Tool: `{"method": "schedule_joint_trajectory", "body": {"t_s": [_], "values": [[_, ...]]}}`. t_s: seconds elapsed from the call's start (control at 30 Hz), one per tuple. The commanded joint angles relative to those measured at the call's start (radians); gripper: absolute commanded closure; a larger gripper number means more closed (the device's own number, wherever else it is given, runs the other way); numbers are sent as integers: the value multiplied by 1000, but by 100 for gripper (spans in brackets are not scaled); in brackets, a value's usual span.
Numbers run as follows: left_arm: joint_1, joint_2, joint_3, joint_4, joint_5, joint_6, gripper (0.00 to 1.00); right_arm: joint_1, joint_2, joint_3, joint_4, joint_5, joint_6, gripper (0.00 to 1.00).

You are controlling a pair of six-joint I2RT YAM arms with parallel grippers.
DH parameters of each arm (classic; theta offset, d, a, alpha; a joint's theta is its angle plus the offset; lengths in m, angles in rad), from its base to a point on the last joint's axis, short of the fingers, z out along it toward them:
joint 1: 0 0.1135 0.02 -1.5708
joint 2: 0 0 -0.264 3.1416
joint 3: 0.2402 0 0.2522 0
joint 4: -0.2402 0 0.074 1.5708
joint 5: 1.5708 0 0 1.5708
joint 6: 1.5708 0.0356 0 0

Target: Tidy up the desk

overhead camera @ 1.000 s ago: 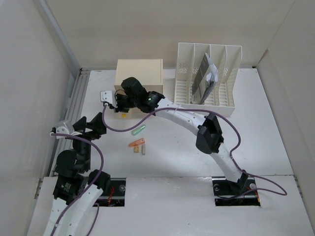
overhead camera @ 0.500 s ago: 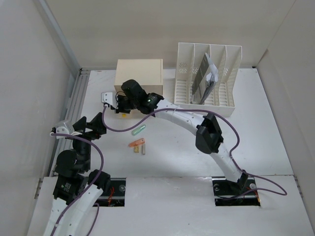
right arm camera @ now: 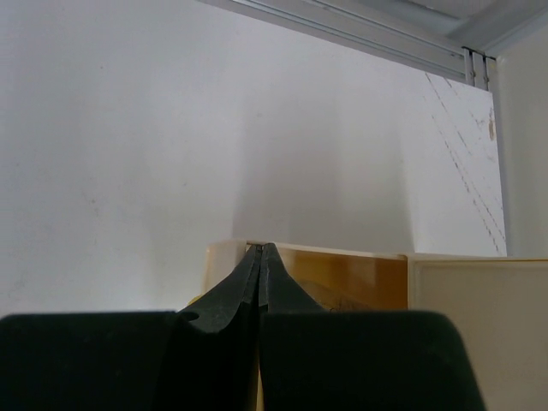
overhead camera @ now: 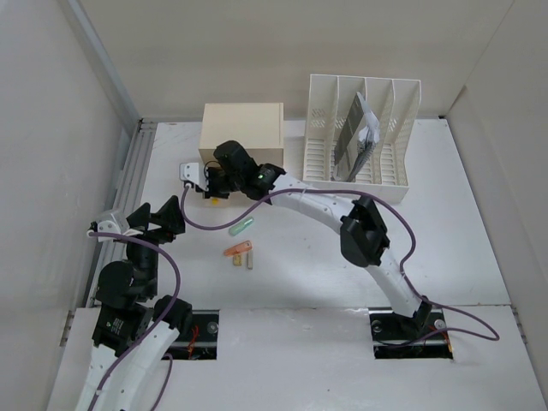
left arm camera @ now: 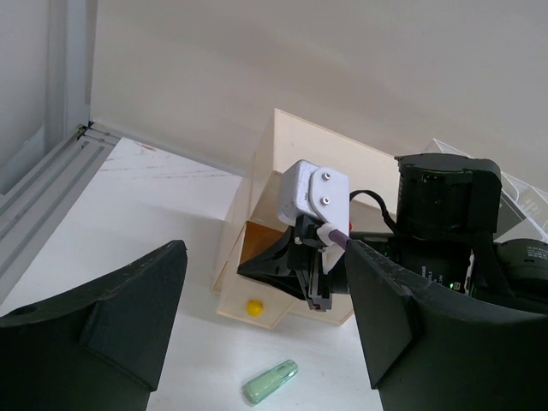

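The white desk (overhead camera: 445, 214) holds a cream three-drawer box (overhead camera: 241, 128) with its bottom drawer (left arm camera: 257, 282) pulled out, a yellow knob (left arm camera: 253, 306) on its front. My right gripper (overhead camera: 208, 181) is shut, its tips (right arm camera: 261, 250) at the open drawer's front rim, with nothing visible between the fingers. My left gripper (overhead camera: 160, 218) is open and empty, left of the box; its fingers (left arm camera: 103, 317) frame the drawer. A pale green tube (overhead camera: 241, 226) lies on the desk in front of the drawer and also shows in the left wrist view (left arm camera: 271, 382).
An orange piece (overhead camera: 235, 250) and two small tan pieces (overhead camera: 243, 259) lie below the tube. A white slotted file rack (overhead camera: 364, 128) with papers stands at the back right. A ribbed metal rail (overhead camera: 128, 188) runs along the left edge, with white wall panels around.
My right gripper has shifted slightly right, toward the box. The left arm and the loose items have not moved.
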Motion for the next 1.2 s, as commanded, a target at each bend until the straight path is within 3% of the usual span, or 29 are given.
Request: {"method": "schedule_joint_trajectory", "body": {"t_s": [0.0,0.23,0.5,0.73,0.83,1.0,1.17], "values": [[3,-15,-3,34,6,14,28,10,-63,25,-24,-126,4,100],[3,-15,-3,34,6,14,28,10,-83,26,-24,-93,4,100],[3,-15,-3,34,6,14,28,10,-92,15,-82,-211,-39,100],[3,-15,-3,34,6,14,28,10,-92,-5,-102,-157,-39,100],[3,-15,-3,34,6,14,28,10,-92,-30,-68,-72,-13,100],[3,-15,-3,34,6,14,28,10,-72,-44,-10,207,49,100],[3,-15,-3,34,6,14,28,10,-72,-89,103,358,58,100]]}}
